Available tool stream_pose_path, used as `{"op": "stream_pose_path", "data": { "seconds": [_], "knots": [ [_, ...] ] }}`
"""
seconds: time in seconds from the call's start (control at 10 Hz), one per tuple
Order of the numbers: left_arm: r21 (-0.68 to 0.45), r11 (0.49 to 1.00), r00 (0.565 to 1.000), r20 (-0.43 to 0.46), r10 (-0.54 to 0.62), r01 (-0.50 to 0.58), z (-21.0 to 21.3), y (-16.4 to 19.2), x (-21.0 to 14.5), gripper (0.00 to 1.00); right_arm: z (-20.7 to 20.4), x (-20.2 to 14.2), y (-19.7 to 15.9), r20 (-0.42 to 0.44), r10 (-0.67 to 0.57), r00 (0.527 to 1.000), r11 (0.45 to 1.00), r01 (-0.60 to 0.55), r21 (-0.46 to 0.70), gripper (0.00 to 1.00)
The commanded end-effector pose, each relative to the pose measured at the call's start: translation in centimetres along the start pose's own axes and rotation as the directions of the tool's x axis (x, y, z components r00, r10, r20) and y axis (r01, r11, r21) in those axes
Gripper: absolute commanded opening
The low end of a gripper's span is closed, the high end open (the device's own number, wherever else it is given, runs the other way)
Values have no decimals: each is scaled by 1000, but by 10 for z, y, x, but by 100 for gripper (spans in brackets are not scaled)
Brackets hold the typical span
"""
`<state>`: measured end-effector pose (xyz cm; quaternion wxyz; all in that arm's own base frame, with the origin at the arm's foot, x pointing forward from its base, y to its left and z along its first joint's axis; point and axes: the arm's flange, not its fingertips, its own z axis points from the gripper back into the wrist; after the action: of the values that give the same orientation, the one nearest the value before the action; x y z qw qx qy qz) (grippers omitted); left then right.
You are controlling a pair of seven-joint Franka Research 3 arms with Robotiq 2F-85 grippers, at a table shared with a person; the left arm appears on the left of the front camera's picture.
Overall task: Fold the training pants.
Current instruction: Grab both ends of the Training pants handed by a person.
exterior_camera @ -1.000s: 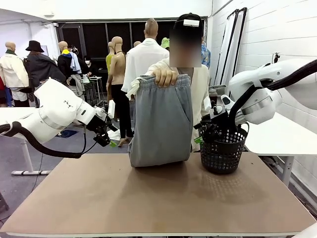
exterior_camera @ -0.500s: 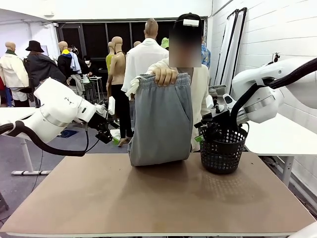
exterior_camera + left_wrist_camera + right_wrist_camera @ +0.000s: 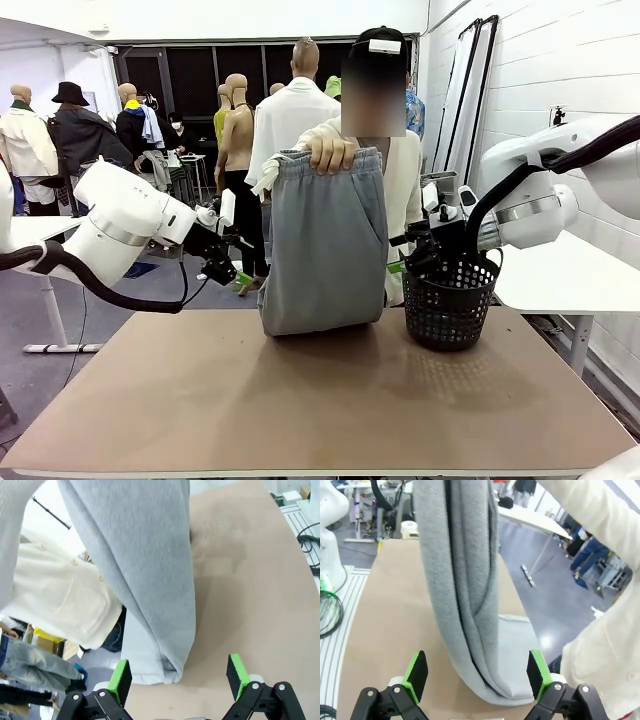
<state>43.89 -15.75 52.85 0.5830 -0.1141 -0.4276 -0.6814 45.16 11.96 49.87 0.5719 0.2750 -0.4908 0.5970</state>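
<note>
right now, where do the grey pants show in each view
Front view: pants hang at centre, from a person's hand.
Left wrist view: pants drop from the top, left of centre.
Right wrist view: pants hang at centre, edge-on.
Shared landmark: the brown table under their lower end.

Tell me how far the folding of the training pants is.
Done: nothing folded on the table yet, though the training pants hang leg on leg. In hand: a person's hand holds them up by the waistband, lower end touching the table. The left pincer and right pincer are open on either side, apart from the cloth. Left: grasping, laying flat, folding.
</note>
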Motion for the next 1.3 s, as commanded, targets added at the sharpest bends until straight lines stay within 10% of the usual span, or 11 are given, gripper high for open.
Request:
{"op": "stream_pose_path", "data": {
  "seconds": [0.0,1.2],
  "knots": [
    [-18,1000,996,90,-17,18,-2,9,-5,100,-1,-6,-5,70,1,998,999,-4,51,100],
    [28,994,963,254,92,-102,-6,18,27,100,-2,17,-1,233,52,971,993,-75,88,100]
  ]
}}
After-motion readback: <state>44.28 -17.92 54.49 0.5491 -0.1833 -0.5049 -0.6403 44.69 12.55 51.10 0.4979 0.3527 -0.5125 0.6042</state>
